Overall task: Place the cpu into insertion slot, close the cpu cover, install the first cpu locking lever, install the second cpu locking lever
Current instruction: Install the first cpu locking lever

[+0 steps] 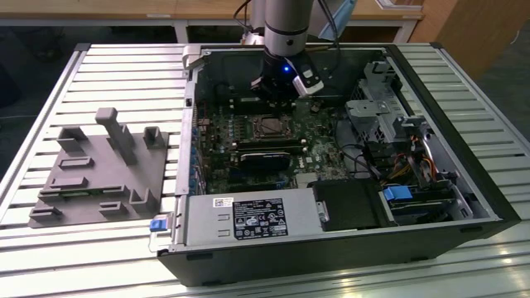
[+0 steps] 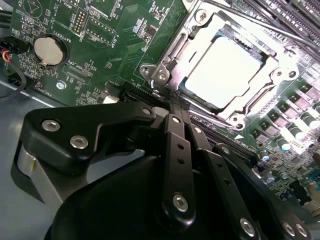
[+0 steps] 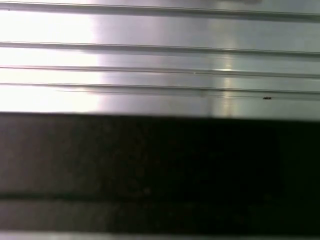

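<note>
The cpu (image 2: 225, 70) lies flat in the insertion slot (image 1: 269, 126), its pale metal top showing through the window of the cpu cover (image 2: 172, 55), which lies down around it. In the exterior view my gripper (image 1: 277, 99) hangs inside the open computer case, just behind the slot. In the second wrist view the gripper (image 2: 177, 104) stands shut, its black fingers (image 2: 175, 145) pressed together with their tips at the corner of the socket frame. Whether a thin lever sits between the tips cannot be told.
The case (image 1: 463, 186) lies open on a slatted metal table (image 1: 108, 62). A grey fixture plate (image 1: 99, 167) lies at the exterior view's left. A drive cage (image 1: 389, 105), cables and a power supply (image 1: 248, 217) crowd the board. Memory slots (image 2: 295, 15) run beside the socket.
</note>
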You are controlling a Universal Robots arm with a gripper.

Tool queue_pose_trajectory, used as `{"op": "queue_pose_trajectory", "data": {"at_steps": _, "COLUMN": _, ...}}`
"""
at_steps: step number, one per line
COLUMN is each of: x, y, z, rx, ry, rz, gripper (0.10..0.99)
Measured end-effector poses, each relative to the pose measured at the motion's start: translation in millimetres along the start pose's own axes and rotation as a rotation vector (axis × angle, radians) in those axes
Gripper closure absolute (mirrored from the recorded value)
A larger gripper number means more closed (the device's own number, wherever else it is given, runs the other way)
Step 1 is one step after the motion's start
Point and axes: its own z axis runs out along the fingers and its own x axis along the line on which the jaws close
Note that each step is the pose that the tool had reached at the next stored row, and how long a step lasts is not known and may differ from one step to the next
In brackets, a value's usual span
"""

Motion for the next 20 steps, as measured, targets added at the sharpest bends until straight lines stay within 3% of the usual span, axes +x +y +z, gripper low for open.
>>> {"op": "queue_pose_trajectory", "data": {"at_steps": 8, "x": 0.0, "y": -0.1, "z": 1.2, "rx": 0.015, "ry": 0.0002, "rz": 0.0, "gripper": 0.969}}
{"op": "queue_pose_trajectory", "data": {"at_steps": 20, "x": -0.1, "y": 0.0, "z": 6.1, "rx": 0.017, "ry": 0.0005, "rz": 0.0, "gripper": 0.969}}
